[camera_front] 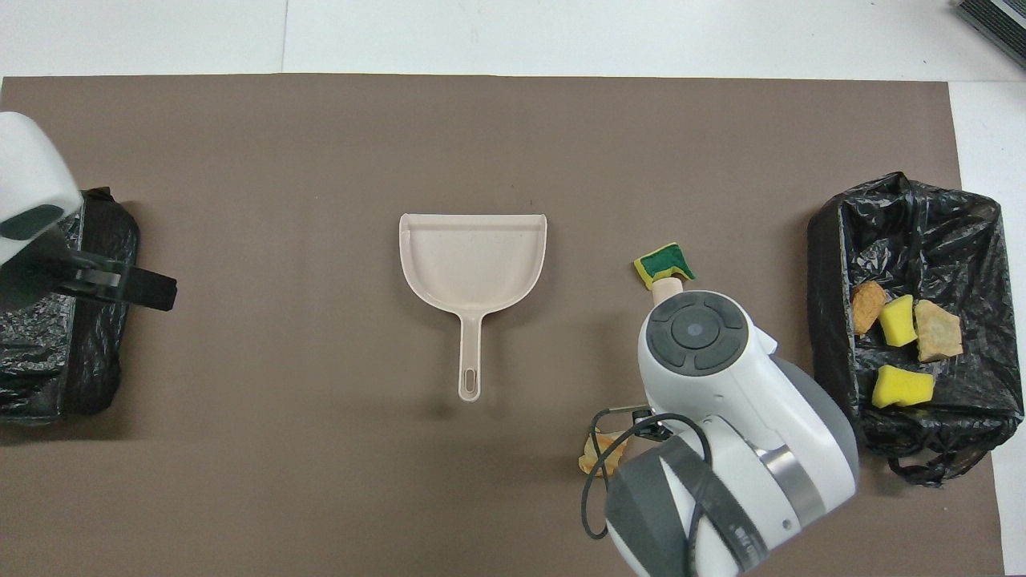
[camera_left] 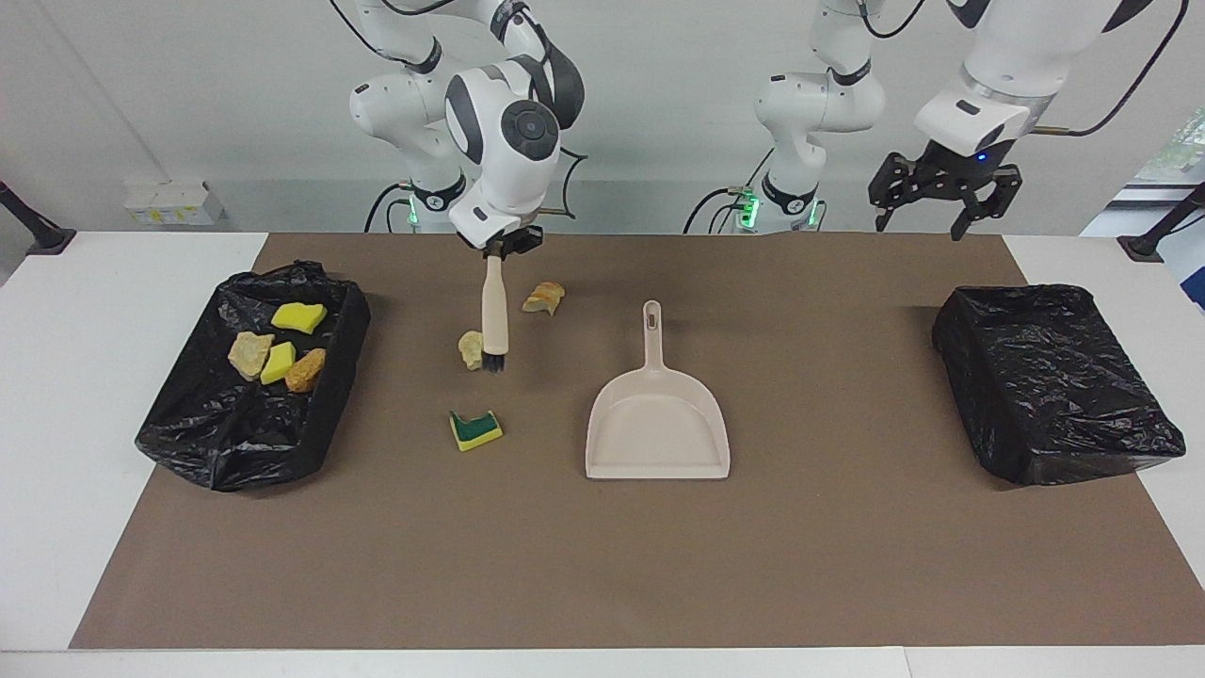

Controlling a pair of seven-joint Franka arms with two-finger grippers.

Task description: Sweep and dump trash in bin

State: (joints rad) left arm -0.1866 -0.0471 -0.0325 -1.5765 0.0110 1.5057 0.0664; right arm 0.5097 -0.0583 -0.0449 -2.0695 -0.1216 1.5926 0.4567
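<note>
pinching the brush [camera_left: 493,315] handle in the right gripper [camera_left: 503,247], bristles hanging below the jaws, hiding part of a beige lump [camera_left: 470,348]; green-backed sponge [camera_left: 475,430] and crusty chunk [camera_left: 544,298] lying nearby. hovering spread: left gripper [camera_left: 942,196], over the covered bin [camera_left: 1054,381].

White table [camera_left: 113,282] under a brown mat [camera_left: 659,565]. On the mat: beige dustpan [camera_left: 659,428] mid-table, handle toward the robots; green-backed sponge piece [camera_left: 475,430], beige lump [camera_left: 470,348] and orange-tan chunk [camera_left: 544,298] toward the right arm's end; black-lined bin [camera_left: 254,414] at that end; black-wrapped bin [camera_left: 1054,381] at the left arm's end.
</note>
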